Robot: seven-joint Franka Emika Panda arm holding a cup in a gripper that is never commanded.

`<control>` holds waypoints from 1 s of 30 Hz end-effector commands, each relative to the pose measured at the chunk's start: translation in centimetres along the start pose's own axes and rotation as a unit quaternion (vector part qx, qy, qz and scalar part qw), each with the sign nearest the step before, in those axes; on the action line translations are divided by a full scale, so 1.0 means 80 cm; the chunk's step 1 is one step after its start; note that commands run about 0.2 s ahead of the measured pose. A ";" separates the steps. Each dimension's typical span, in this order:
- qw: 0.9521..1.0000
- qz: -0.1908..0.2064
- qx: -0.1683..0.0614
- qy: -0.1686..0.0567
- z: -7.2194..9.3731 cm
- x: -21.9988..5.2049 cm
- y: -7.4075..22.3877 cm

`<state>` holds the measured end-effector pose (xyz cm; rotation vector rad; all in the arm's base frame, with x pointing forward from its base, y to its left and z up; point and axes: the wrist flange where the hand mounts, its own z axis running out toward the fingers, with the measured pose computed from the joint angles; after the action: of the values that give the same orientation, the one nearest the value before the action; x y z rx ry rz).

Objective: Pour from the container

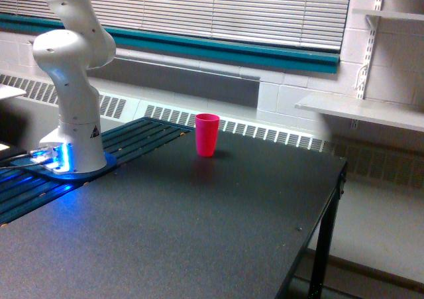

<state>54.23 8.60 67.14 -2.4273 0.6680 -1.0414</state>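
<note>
An opaque pink-red plastic tumbler (207, 134) stands upright on the dark table (199, 226), toward its far side. The clear container with brownish-red bits is out of view. Only the white base and lower links of my arm (71, 80) show at the exterior view's left; the arm rises out of the top of the frame, so the gripper and whatever it holds are not in view.
The arm's base (63, 160) glows blue on a dark slatted strip (139, 136) along the table's left side. The table's right edge (324, 213) drops to the floor. White shelves (361, 110) hang on the wall at the exterior view's right.
</note>
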 end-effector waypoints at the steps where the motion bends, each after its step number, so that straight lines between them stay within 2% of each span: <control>1: 0.997 -0.076 0.012 -0.006 -0.010 -0.036 0.002; 10: 0.992 -0.125 0.015 -0.022 -0.015 -0.085 0.021; 20: 0.983 -0.178 0.017 -0.046 -0.015 -0.150 0.033; 30: 0.968 -0.238 0.026 -0.078 -0.018 -0.223 0.038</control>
<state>43.42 14.25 57.42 -2.6301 0.1749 -0.9905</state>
